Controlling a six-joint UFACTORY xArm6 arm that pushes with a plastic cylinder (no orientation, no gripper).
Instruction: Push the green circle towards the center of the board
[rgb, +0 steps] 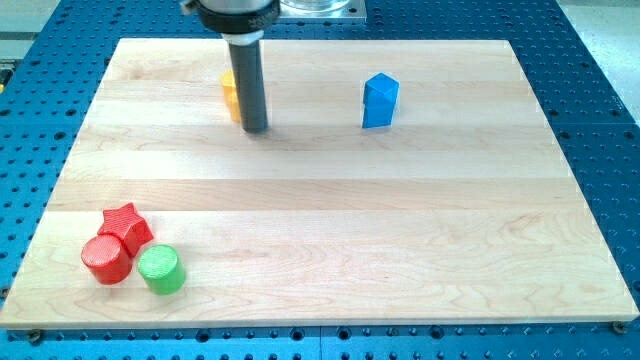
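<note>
A green circle (160, 270) is sitting near the wooden board's (400, 230) bottom left corner, close to a red cylinder (106, 260) and a red star (127, 226). Farther up, the gripperless tip (255, 129) is moving beside a yellow block (229, 96), holding nothing, with a blue block (380, 101) standing well right.

The rod (250, 85) hides most of a yellow-orange block (229, 95), shape unclear; its mount is cut off at the top edge.
</note>
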